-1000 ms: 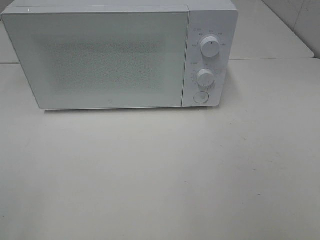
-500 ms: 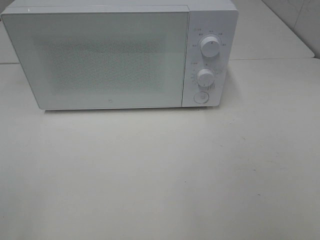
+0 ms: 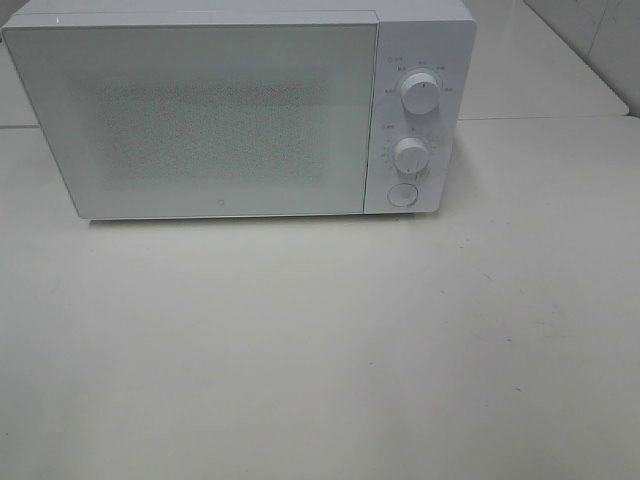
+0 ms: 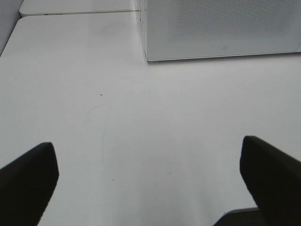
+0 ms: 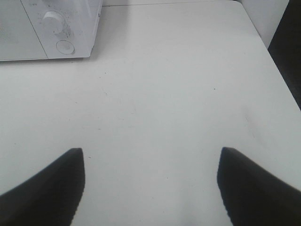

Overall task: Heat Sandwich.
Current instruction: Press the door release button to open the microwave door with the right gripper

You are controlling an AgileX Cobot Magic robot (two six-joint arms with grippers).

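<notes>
A white microwave (image 3: 240, 110) stands at the back of the table with its door shut; two knobs (image 3: 420, 92) and a round button (image 3: 402, 195) sit on its right panel. The sandwich is out of view. Neither arm shows in the exterior high view. My left gripper (image 4: 150, 176) is open over bare table, with the microwave's lower left corner (image 4: 221, 33) ahead of it. My right gripper (image 5: 150, 181) is also open and holds nothing, with the microwave's control panel (image 5: 61, 28) ahead of it.
The white table (image 3: 320, 350) stretches in front of the microwave. A second table (image 3: 540, 60) adjoins behind at the right. The table's right edge (image 5: 277, 70) drops off to a dark floor in the right wrist view.
</notes>
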